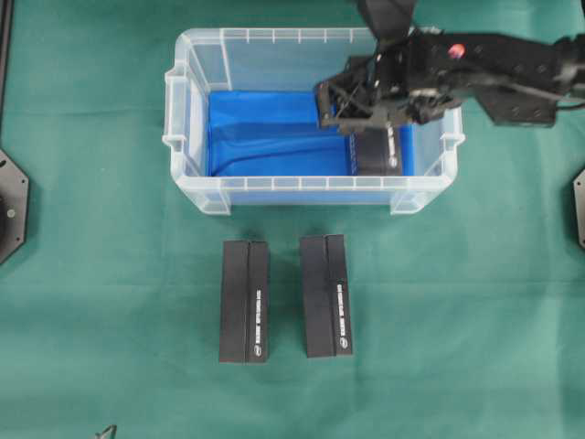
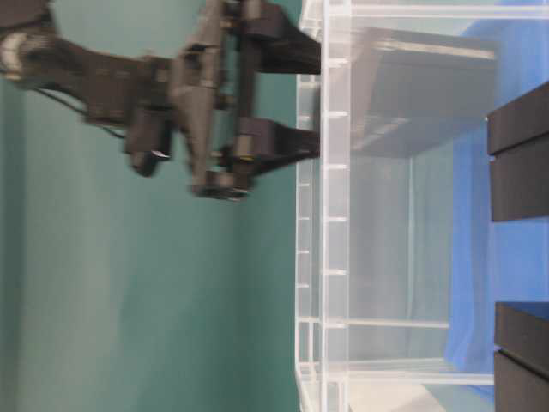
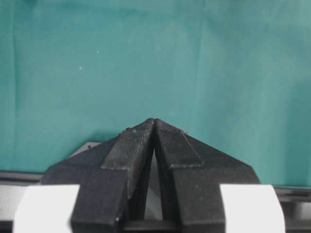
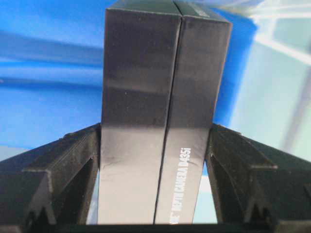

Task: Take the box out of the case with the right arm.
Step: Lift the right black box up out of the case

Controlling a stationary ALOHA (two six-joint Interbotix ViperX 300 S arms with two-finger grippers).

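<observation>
Overhead view, right hand (image 1: 366, 114) half-hiding box (image 1: 379, 151)

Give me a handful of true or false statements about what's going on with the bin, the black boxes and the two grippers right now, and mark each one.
1. The right gripper is closed on a black box. True.
2. That box lies outside the clear case. False: it is inside the case, over the blue lining.
3. Two more black boxes lie on the green cloth in front of the case. True.
4. The left gripper is wide open. False: its jaws are shut together, over bare cloth.
5. The held box carries white lettering. True.
</observation>
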